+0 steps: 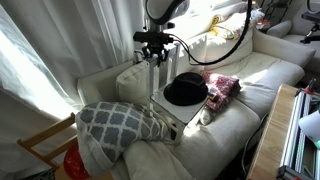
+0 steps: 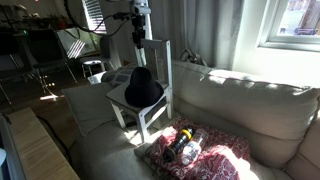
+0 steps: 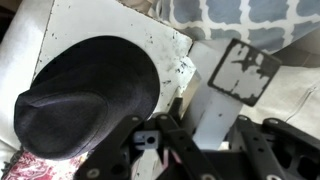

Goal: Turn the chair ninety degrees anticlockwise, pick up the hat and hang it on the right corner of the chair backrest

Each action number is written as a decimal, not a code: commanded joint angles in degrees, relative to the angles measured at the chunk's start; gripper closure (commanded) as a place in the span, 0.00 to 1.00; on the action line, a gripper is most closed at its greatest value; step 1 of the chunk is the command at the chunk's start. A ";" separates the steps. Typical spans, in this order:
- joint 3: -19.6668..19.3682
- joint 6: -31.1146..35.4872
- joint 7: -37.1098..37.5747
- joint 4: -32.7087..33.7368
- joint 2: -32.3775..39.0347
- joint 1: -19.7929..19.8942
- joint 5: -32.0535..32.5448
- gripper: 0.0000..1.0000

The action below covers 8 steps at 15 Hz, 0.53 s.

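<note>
The small white chair [image 1: 172, 112] stands on the sofa, and it shows in both exterior views [image 2: 130, 108]. The black hat [image 1: 186, 89] lies on its seat [image 2: 141, 88]. My gripper [image 1: 155, 52] comes down from above onto the top of the slatted backrest [image 2: 157, 62]. In the wrist view the hat [image 3: 85, 100] covers much of the white seat [image 3: 95, 22]. There my gripper [image 3: 205, 128] has a finger on each side of a white backrest post [image 3: 212, 95] and looks closed on it.
The cream sofa [image 1: 262, 68] carries a grey patterned pillow [image 1: 115, 125] next to the chair and a red-pink cloth [image 1: 223, 85] with small items on it [image 2: 185, 150]. A bare wooden frame with red [image 1: 50, 152] stands beside the sofa. A wooden table edge [image 2: 35, 150] is close by.
</note>
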State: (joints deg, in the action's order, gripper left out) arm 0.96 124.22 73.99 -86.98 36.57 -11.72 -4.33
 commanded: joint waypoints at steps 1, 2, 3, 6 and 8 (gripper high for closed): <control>-0.51 -8.02 -7.16 1.43 -4.39 0.41 3.42 0.92; -0.79 -8.89 -7.67 1.76 -4.67 0.45 4.09 0.92; -1.00 -9.86 -8.20 2.23 -5.06 0.53 4.69 0.92; -1.21 -12.57 -9.99 3.32 -6.26 0.53 6.18 0.92; -1.11 -14.31 -11.59 3.80 -6.96 0.60 6.90 0.92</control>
State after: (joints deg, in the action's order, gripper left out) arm -0.17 116.47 69.10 -84.81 34.51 -11.00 -0.25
